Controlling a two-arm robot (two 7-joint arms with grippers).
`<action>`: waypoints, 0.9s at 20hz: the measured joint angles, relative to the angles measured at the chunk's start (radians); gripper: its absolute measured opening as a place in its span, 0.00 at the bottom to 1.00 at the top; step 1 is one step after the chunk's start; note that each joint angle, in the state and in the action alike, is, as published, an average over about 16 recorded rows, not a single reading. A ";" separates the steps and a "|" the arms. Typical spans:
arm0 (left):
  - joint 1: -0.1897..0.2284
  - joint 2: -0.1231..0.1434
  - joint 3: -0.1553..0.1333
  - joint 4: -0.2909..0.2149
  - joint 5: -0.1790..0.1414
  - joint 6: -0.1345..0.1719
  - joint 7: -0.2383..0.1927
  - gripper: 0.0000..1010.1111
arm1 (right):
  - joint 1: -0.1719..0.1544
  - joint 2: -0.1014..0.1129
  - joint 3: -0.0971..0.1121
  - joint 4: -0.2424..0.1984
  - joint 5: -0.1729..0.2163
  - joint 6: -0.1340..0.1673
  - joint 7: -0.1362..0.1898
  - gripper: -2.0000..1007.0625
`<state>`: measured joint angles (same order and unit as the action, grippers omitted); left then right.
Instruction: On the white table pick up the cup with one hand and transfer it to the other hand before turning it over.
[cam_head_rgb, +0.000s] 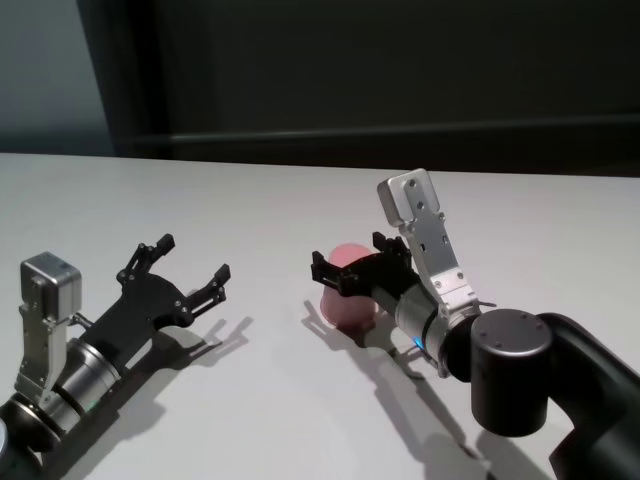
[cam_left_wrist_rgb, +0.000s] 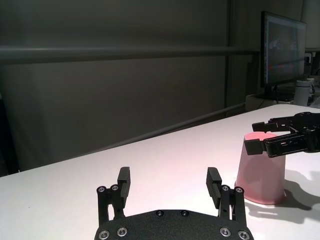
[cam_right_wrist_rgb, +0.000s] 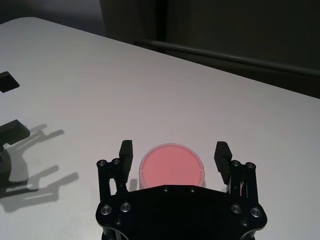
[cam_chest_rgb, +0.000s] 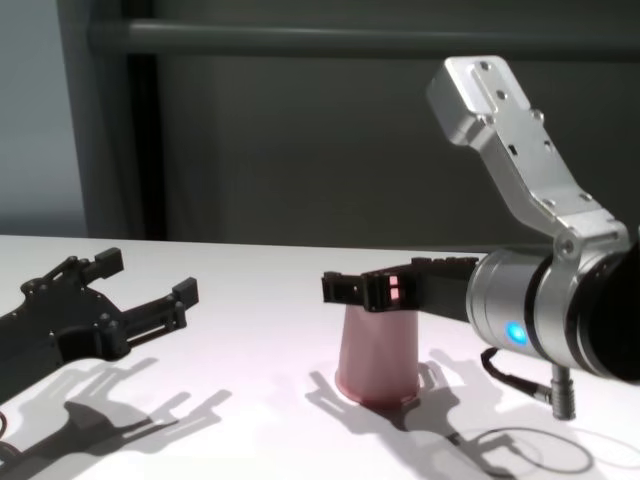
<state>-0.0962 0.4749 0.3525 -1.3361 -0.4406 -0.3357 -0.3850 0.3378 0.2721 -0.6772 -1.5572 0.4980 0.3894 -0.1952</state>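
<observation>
Matte white table (cam_head_rgb: 300, 420) bearing the smooth, tapered pink plastic cup (cam_chest_rgb: 378, 350), inverted: wider rim down, flat base up. The right gripper (cam_right_wrist_rgb: 174, 157), black and angular on a silver-grey wrist with blue light, reaches level over the table, its jaws spread either side of the cup's base without touching. The left gripper (cam_head_rgb: 187, 266), jaws likewise spread and empty, lies low, well apart from the cup.
</observation>
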 joint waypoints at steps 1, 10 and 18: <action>0.000 0.000 0.000 0.000 0.000 0.000 0.000 0.99 | -0.001 -0.001 0.003 -0.005 -0.003 -0.001 0.000 1.00; 0.000 0.000 0.000 0.000 0.000 0.000 0.000 0.99 | -0.006 0.008 0.031 -0.048 -0.036 -0.024 0.019 1.00; 0.000 0.000 0.000 0.000 0.000 0.000 0.000 0.99 | -0.012 0.061 0.042 -0.059 -0.084 -0.095 0.087 1.00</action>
<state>-0.0962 0.4749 0.3525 -1.3360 -0.4406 -0.3357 -0.3850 0.3257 0.3330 -0.6347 -1.6160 0.4139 0.2941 -0.1086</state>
